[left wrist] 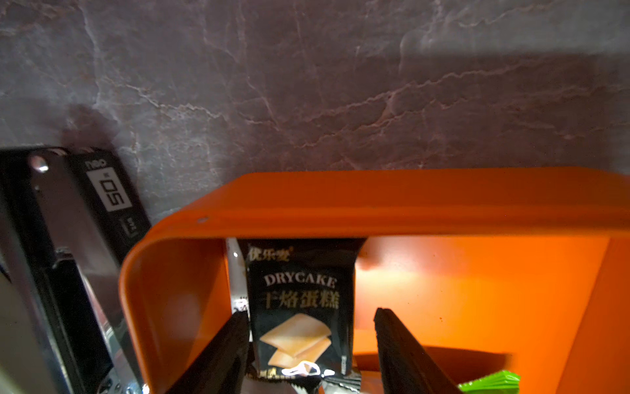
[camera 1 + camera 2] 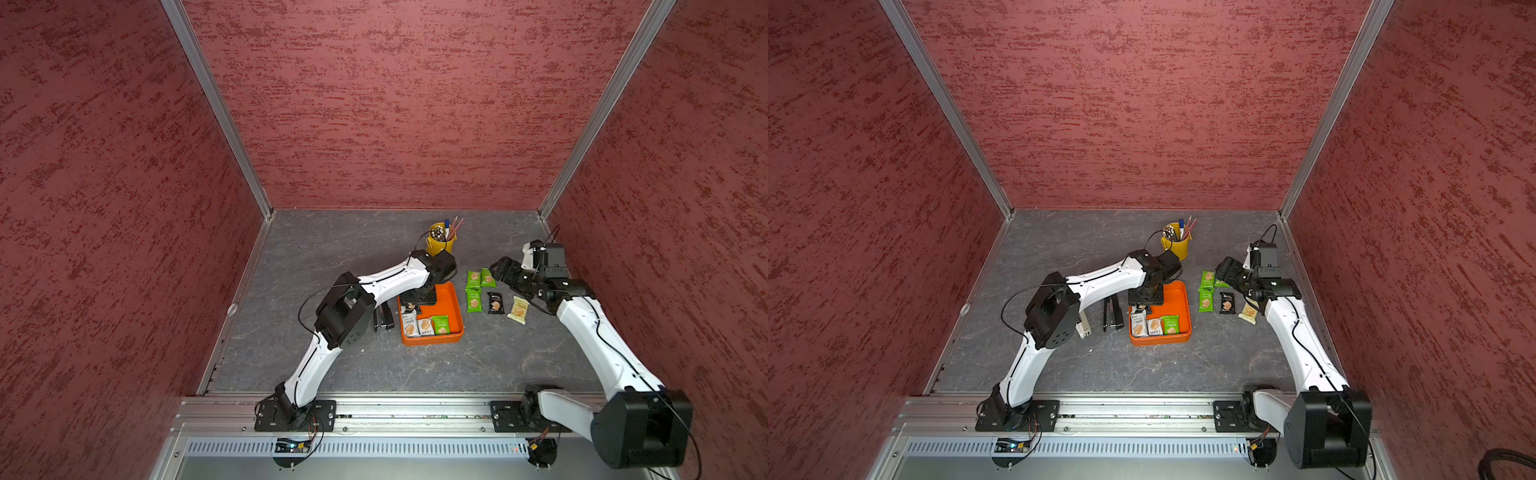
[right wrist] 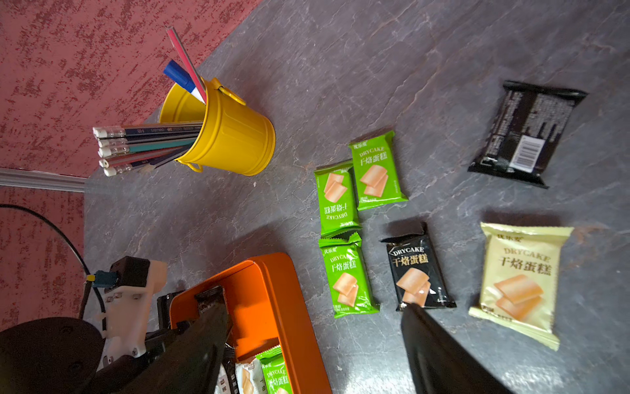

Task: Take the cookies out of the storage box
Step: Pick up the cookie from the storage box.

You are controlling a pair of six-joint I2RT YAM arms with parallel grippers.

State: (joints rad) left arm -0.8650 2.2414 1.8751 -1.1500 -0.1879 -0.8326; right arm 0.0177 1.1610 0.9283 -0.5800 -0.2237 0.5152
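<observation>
The orange storage box (image 2: 449,303) (image 1: 375,201) lies mid-table. My left gripper (image 1: 309,313) (image 2: 420,298) reaches down into it, open, its jaws either side of a black cookie packet (image 1: 300,307); one finger (image 1: 231,341) touches the packet's edge and the other stands clear of it. Two white packets (image 2: 409,326) (image 2: 424,327) and a green one (image 2: 440,325) lie at the box's near wall. Right of the box, green (image 3: 375,170), black (image 3: 417,273) and cream (image 3: 521,279) cookies lie on the table. My right gripper (image 3: 315,306) (image 2: 498,266) hovers open above them, holding nothing.
A yellow pen bucket (image 2: 441,240) stands behind the box, close to the left wrist. A black stapler (image 1: 85,238) (image 2: 383,320) lies against the box's left side, and a beige one (image 2: 1084,326) lies further left under the left arm. Red walls enclose three sides.
</observation>
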